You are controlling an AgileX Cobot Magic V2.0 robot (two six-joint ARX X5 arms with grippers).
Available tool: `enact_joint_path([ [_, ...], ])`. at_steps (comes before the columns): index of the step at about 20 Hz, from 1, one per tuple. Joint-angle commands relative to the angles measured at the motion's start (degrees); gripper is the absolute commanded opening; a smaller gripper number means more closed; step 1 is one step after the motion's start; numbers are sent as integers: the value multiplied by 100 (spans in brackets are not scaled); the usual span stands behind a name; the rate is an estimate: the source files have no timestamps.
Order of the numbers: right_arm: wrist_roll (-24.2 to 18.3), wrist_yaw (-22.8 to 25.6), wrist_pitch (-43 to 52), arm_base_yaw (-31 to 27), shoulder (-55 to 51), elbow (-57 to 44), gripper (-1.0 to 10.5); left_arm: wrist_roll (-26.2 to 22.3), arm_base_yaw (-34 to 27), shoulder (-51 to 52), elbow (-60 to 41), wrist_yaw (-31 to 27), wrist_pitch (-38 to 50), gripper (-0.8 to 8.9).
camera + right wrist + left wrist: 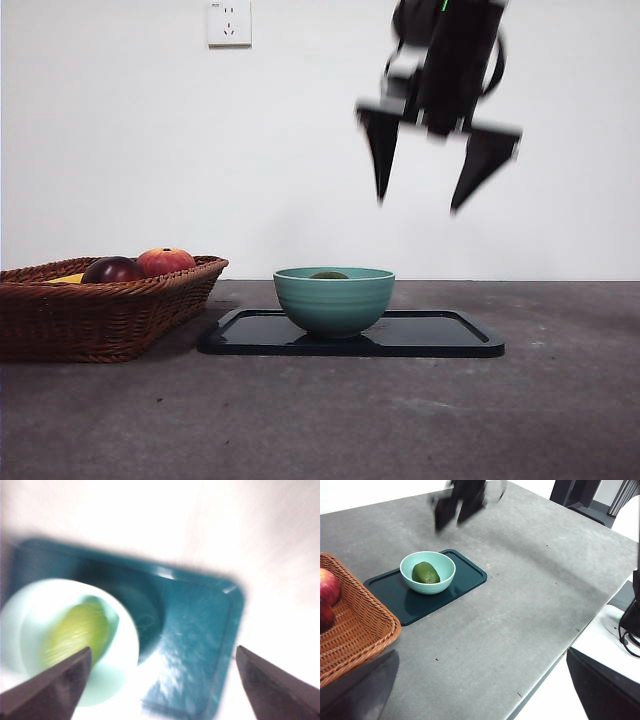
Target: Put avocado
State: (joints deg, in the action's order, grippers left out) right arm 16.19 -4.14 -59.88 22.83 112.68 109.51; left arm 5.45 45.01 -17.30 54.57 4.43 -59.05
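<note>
Right gripper (pixel 418 205) high above the table, jaws spread wide and empty, tips hanging over the right half of the tray, up and to the right of the bowl in the front view; blurred in every view. Below it, teal bowl (pixel 334 300) standing upright on the left part of the dark tray (pixel 450 335). Inside the bowl, the avocado (pixel 425 573), lying on its side across the bottom, only its top showing over the rim from the front. Nothing touching it, gripper well apart. Placing into the bowl apparently done. Likely handling of the fruit: moderately heavy for its size, firm but bruisable under a hard squeeze, dull skin giving fair grip, egg shape prone to roll or squirt out if pinched near an end. Best hold, if needed again: across the widest middle, jaws on the two long flanks, coming straight down so as to clear the bowl's rim. Bowl wall close around the fruit, so little room for the jaws. Further out, to the left, a wicker basket (pixel 100 320) beside the tray, holding a dark maroon fruit (pixel 112 270) and an orange-red fruit (pixel 166 261). Left gripper (pixel 480 690) parked off at the table's near edge, jaws apart, holding nothing.
</note>
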Motion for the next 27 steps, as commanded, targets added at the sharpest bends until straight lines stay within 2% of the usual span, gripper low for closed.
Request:
enact_joint_path([
  [1, -295, 382, -280, 151, -509, 153, 523, -2, 37, 2, 48, -11, 35, 589],
  [6, -367, 1600, -1462, 431, -1676, 4, 525, -2, 37, 2, 48, -9, 42, 589],
  [9, -365, 1888, -1832, 726, -2411, -376, 525, -2, 37, 2, 48, -11, 39, 589],
  [15, -310, 1923, -1716, 1513, -4500, -2061, 525, -2, 37, 2, 48, -11, 37, 589],
  [22, 439, 1888, -1172, 2520, -7340, -4607, 525, -2, 37, 2, 48, -11, 42, 589],
  [25, 769, 1687, -1167, 2702, -8244, -5333, 525, 0, 37, 2, 48, -9, 35, 589],
  [27, 782, 1617, -1165, 2723, -8640, -5595, 525, 0, 37, 2, 48, -9, 35, 589],
])
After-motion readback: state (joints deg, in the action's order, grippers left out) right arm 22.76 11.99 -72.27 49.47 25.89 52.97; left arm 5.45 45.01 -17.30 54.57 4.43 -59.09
